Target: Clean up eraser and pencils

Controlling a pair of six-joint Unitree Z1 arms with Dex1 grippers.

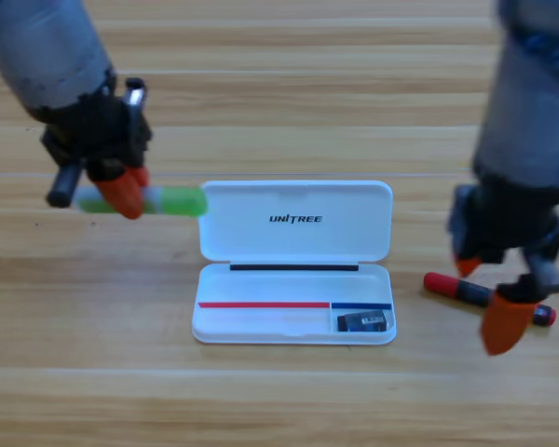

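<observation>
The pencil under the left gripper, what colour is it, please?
Bright green pencil, seen in the high view.

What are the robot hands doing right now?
Left hand shut on green pen, left of the case. Right hand open, in the air above black pen on the table. Eraser in the case. Nothing in the way.

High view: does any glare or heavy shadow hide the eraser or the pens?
High view: even light, no glare on the white case, and the eraser inside it shows plainly; the left hand covers the middle of the green pen; the right hand covers part of the red-capped black marker.
</observation>
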